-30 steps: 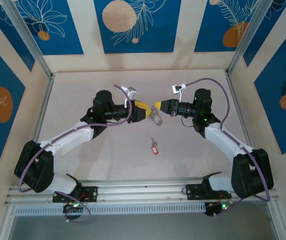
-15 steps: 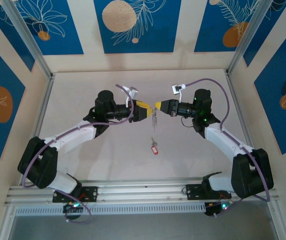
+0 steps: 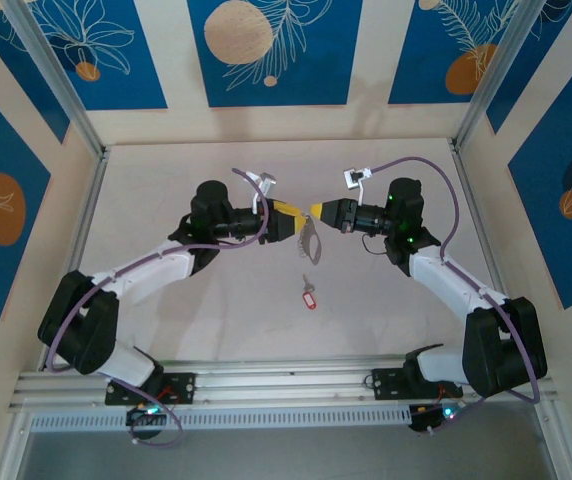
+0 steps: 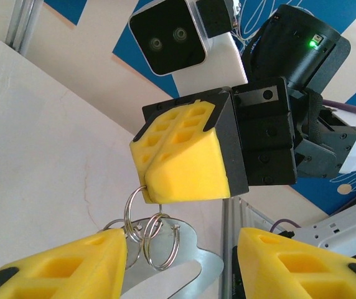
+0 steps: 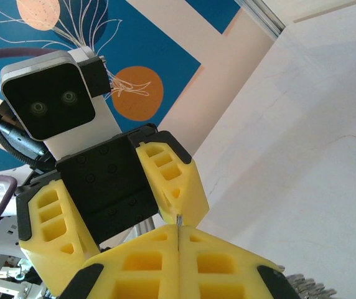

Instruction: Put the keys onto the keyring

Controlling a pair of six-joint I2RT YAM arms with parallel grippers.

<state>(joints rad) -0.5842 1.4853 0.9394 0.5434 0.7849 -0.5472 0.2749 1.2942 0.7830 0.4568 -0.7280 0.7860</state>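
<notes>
The keyring [image 3: 310, 240], a flat grey-silver piece carrying several wire rings, hangs in the air between the two grippers. In the left wrist view its plate [image 4: 187, 271] lies between my left gripper's [image 4: 181, 242] yellow fingers, held partway apart around it. My right gripper [image 4: 150, 182] is shut, and its tips pinch one wire ring [image 4: 134, 212]. In the right wrist view a sliver of metal sticks out of my right gripper's [image 5: 178, 227] closed tips, and the keyring's toothed fringe [image 5: 305, 285] shows at the bottom right. The keys [image 3: 310, 294], silver with a red tag, lie on the table below.
The pale tabletop [image 3: 186, 180] is bounded by aluminium rails at the left [image 3: 84, 230] and right [image 3: 471, 220] and by a rail along the near edge [image 3: 286, 375]. Both arms meet near the table's middle.
The keyring has turned under the grippers, from broad-side to edge-on and back to slanted. The left arm has shifted slightly right. The right arm and the keys have not moved.
</notes>
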